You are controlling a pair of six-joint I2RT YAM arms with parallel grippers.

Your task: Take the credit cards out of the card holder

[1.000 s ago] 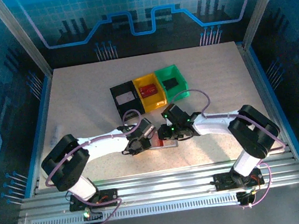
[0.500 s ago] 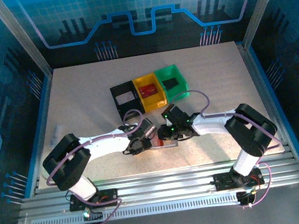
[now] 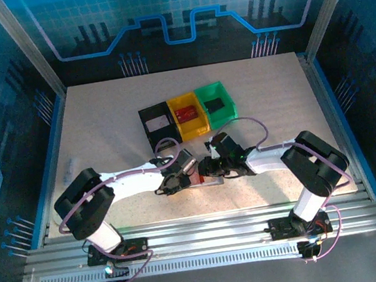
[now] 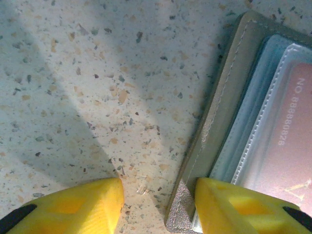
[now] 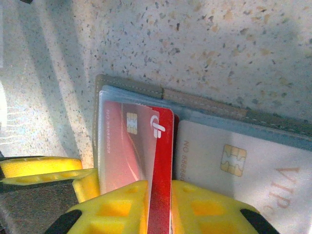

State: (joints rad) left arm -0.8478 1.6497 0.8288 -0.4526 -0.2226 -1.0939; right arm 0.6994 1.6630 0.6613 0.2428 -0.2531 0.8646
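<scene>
The step in hand appeared to be drawing the first card from its sleeve. Over the speckled worktop (image 3: pixel 102 125) both arms reached inward and low, wrists nearly meeting, with the bins (image 3: pixel 188 116) well beyond them. The card holder (image 5: pixel 204 100) lay open and flat directly under both grippers. The left gripper (image 4: pixel 158 195) stood with its jaws apart, one finger on bare worktop and the other pressed on the holder's near corner, seemingly pinning it down. The right gripper (image 5: pixel 160 187) was closing on the exposed edge of the red card (image 5: pixel 163 146), which ran straight out from between its fingertips, the rest of it dulled to pink under the see-through sleeve. A whitish card (image 5: pixel 229 161) sat in the next sleeve, just beside that gripper. The next move would likely call for a straight pull back along the sleeve, flat to the worktop, with the left gripper bracing the holder; a pinch on so thin an edge could slip.
</scene>
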